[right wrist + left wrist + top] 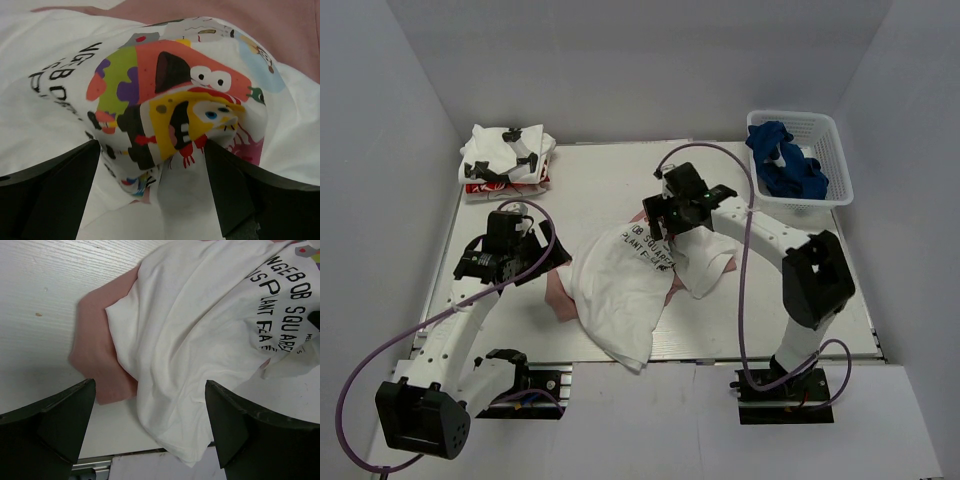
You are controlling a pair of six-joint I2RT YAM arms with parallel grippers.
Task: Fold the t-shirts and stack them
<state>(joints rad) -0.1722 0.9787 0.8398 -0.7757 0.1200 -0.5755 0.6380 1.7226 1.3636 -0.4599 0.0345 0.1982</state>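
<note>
A white t-shirt (625, 290) with black lettering and a cartoon print lies crumpled in the middle of the table, on top of a dusty-pink t-shirt (558, 292). My right gripper (668, 230) is open and low over its far end. In the right wrist view a bunched hump of the cartoon print (170, 100) rises between the open fingers of the right gripper (152, 145). My left gripper (550, 260) is open and empty, above the pink shirt's (97, 360) edge and the white shirt's (200, 340) hem. The left gripper (149, 385) touches neither.
A stack of folded white shirts (508, 155) sits at the back left corner. A white mesh basket (830, 135) at the back right holds a royal-blue shirt (785, 165). The white shirt's hem hangs over the table's near edge (630, 358).
</note>
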